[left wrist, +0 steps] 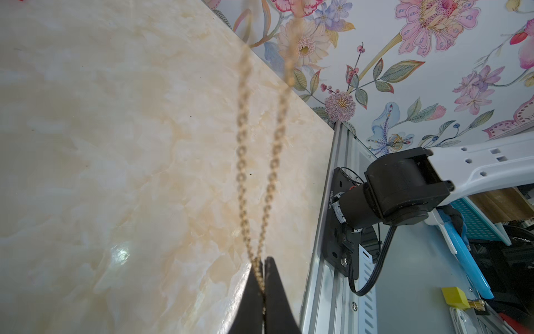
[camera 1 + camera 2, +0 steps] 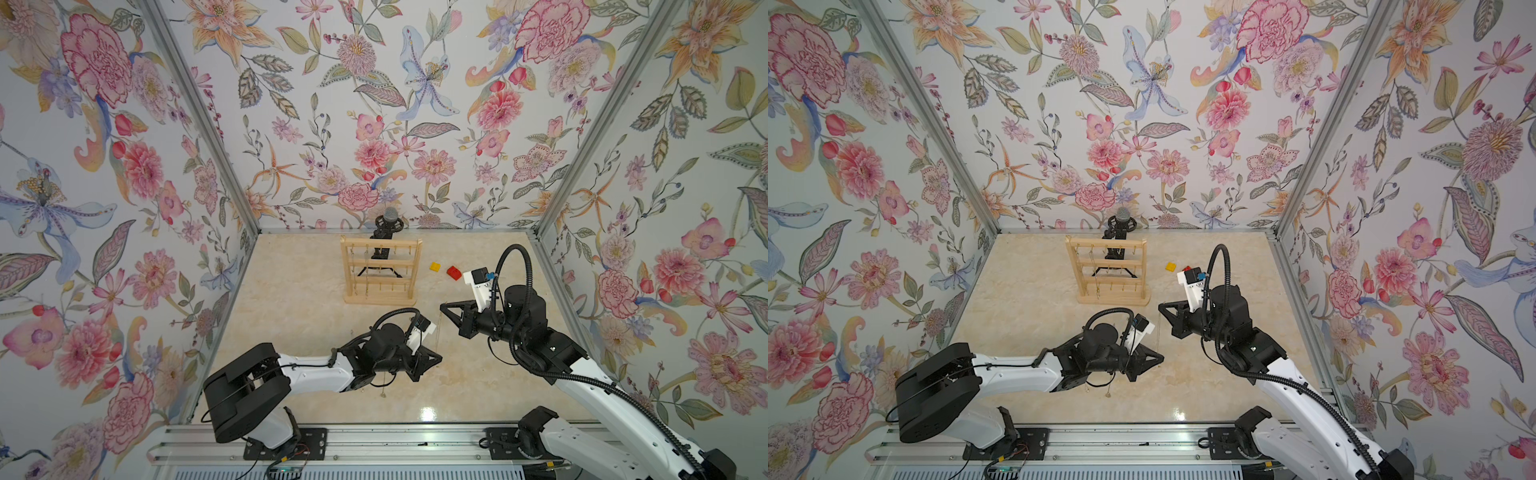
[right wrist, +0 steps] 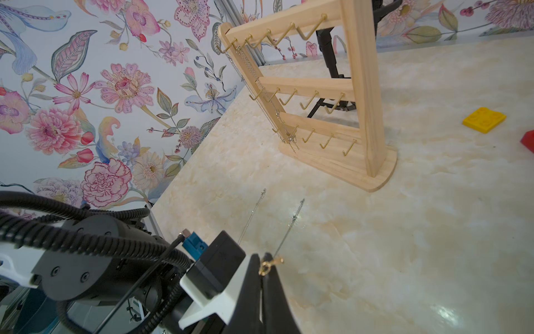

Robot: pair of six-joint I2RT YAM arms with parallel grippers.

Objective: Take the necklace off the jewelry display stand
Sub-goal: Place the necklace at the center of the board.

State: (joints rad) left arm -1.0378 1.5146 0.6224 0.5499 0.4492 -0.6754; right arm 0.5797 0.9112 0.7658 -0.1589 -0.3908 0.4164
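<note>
One necklace between left claw, right claw

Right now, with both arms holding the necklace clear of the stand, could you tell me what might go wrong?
1. Both the left fingers and right fingers are shut on the thin necklace that seems strung between them; moving apart could snap it.
2. The right fingers pinch only its small gold clasp, which might slip out.
3. Another necklace lying under the left arm could snag.
</note>
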